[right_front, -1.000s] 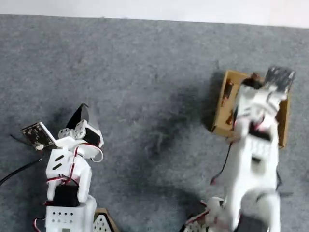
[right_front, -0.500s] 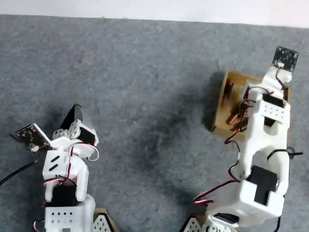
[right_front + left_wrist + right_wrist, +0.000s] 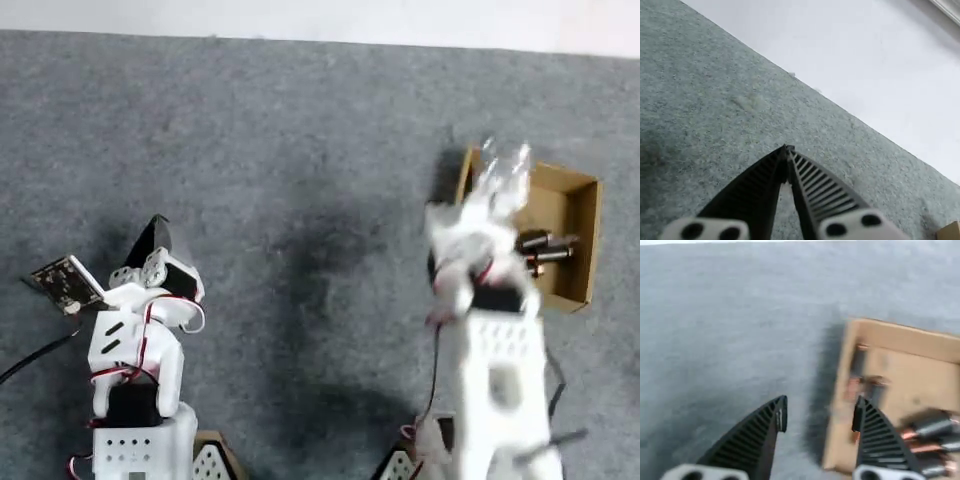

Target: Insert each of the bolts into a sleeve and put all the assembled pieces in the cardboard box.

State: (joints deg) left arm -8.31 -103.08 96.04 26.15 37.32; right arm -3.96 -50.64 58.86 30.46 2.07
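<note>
The cardboard box (image 3: 572,186) lies open at the right of the grey mat, with several bolt-and-sleeve pieces (image 3: 543,249) lying inside it. In the right wrist view the box (image 3: 900,340) holds the same dark and copper pieces (image 3: 935,432). My right gripper (image 3: 820,412) is open and empty, over the box's near-left wall and the mat beside it. In the high view the right arm (image 3: 480,230) is blurred beside the box. My left gripper (image 3: 788,151) is shut with nothing in it, hovering above bare mat at the left (image 3: 152,238).
Grey mat (image 3: 300,150) covers the table, with a white surface (image 3: 865,60) beyond its far edge. A corner of the box (image 3: 951,231) shows in the left wrist view. Both arm bases stand along the near edge.
The right arm has drawn back from over the box toward the left, uncovering the box and its pieces. The left arm has barely moved.
</note>
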